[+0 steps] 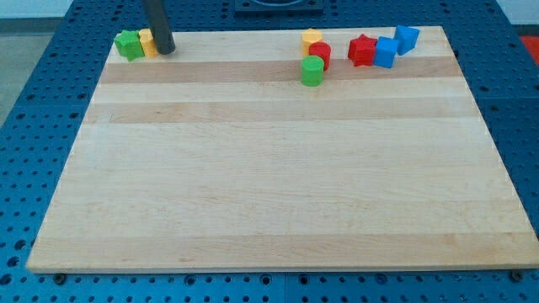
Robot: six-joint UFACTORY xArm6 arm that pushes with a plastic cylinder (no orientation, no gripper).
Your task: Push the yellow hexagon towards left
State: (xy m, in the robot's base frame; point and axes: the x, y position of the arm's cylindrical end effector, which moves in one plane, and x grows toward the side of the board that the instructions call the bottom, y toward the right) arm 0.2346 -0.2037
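A yellow block, partly hidden so its shape is unclear, sits at the board's top left corner. It touches a green star-like block on its left. My tip is at the end of the dark rod, right against the yellow block's right side. A second yellow block, hexagon-like, lies at the top middle, just above a red cylinder.
A green cylinder stands below the red cylinder. A red star and two blue blocks sit at the top right. The wooden board rests on a blue perforated table.
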